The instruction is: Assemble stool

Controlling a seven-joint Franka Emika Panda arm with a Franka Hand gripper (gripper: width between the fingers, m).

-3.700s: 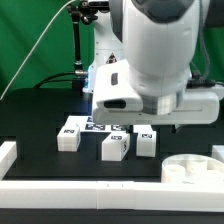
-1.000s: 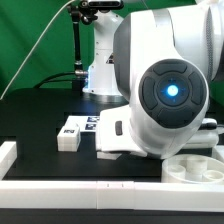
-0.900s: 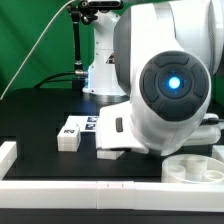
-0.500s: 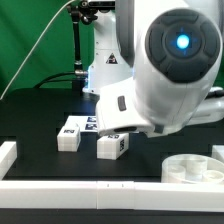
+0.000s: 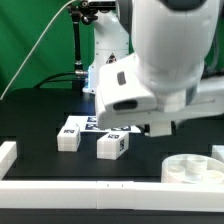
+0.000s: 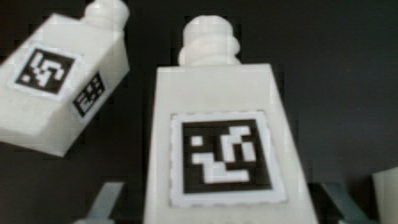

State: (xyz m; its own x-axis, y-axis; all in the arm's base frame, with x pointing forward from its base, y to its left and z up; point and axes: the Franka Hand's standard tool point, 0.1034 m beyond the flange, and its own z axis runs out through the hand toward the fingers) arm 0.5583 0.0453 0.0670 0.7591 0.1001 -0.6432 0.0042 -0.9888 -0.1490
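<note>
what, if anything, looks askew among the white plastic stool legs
One white blocky tagged leg lies at a slant to the neighbouring white leg framed by the gripper, apart from it. Nothing looks damaged.

The gripper (image 6: 217, 206) shows in the exterior view, the seat (image 5: 195, 171) runs off that view's right edge, and the wrist view crops the blurred fingers (image 6: 103, 206), their contact with the leg (image 6: 217, 120) unclear.
</note>
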